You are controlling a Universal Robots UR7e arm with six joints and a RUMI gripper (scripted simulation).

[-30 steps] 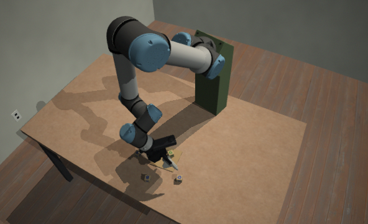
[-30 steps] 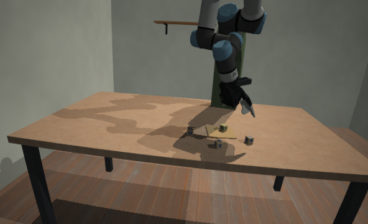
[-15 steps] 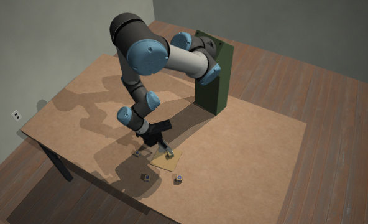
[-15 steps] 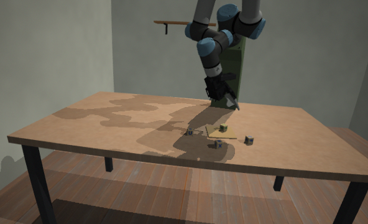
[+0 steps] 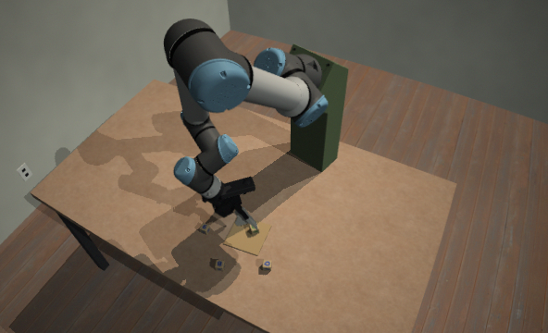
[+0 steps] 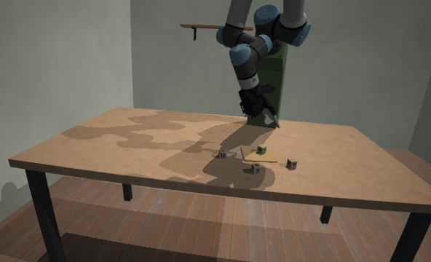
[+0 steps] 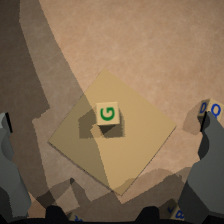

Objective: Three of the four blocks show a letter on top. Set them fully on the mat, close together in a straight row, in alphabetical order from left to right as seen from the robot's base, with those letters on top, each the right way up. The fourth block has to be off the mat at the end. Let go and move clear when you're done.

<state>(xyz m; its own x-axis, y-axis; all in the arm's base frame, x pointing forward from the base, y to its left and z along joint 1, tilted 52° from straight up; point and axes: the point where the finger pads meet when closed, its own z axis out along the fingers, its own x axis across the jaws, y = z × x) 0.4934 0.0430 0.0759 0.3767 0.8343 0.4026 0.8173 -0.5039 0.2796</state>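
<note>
The top view looks down steeply from high above the table's point(image 5: 394, 222) front corner, taking in the whole arm point(image 5: 209, 79). The exterior view sits low, off the table's point(image 6: 92, 145) far edge, facing the arm's green stand point(image 6: 271, 73). The wrist view points straight down, close above the mat point(image 7: 145, 150), which all three views share.

A tan square mat point(image 7: 135, 150) lies flat on the table. One pale block point(image 7: 108, 113) sits on it near the middle, a green G on top. Three more small blocks lie off the mat, each marked in blue: one point(image 6: 222, 153) just beside the mat's left edge in the exterior view, one point(image 6: 255, 168) in front of the mat, in shadow, and one point(image 6: 292, 163) to the right showing a Q.
</note>
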